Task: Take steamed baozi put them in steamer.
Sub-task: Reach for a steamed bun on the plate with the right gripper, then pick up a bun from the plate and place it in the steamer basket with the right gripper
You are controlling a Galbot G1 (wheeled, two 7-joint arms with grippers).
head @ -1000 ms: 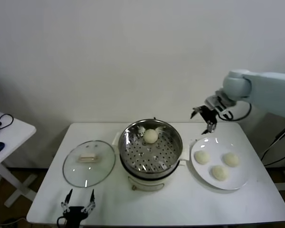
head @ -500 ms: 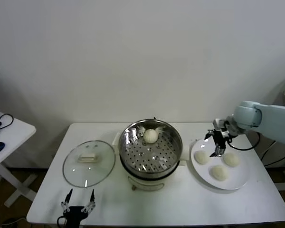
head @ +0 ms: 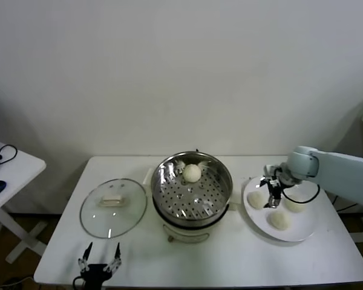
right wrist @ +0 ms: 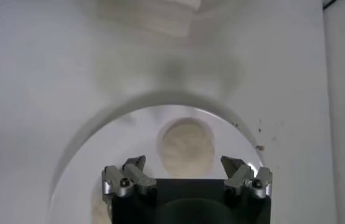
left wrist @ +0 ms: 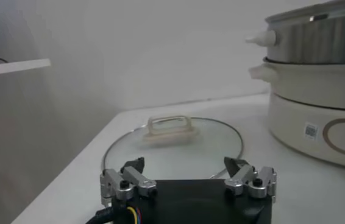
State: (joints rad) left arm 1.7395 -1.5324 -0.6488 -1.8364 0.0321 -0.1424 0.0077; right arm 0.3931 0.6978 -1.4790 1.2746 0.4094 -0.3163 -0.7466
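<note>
The steel steamer (head: 192, 192) on its cream base stands mid-table with one baozi (head: 192, 173) on its perforated floor. Three more baozi (head: 256, 199) (head: 280, 220) (head: 295, 203) lie on the white plate (head: 304, 226) to its right. My right gripper (head: 270, 196) is open and low over the plate, between the left and far-right buns. In the right wrist view its open jaws (right wrist: 188, 163) frame one baozi (right wrist: 188, 145) on the plate (right wrist: 124, 140), without touching it. My left gripper (head: 98, 260) is parked open at the table's front edge.
The glass lid (head: 113, 207) lies flat left of the steamer, and it also shows in the left wrist view (left wrist: 172, 146) just ahead of the left gripper (left wrist: 188, 165). The steamer's base (left wrist: 319, 115) rises beside it. A side table (head: 6, 175) stands far left.
My right gripper has come down from above the table's far edge to just over the plate, among the buns. The left arm has not moved.
</note>
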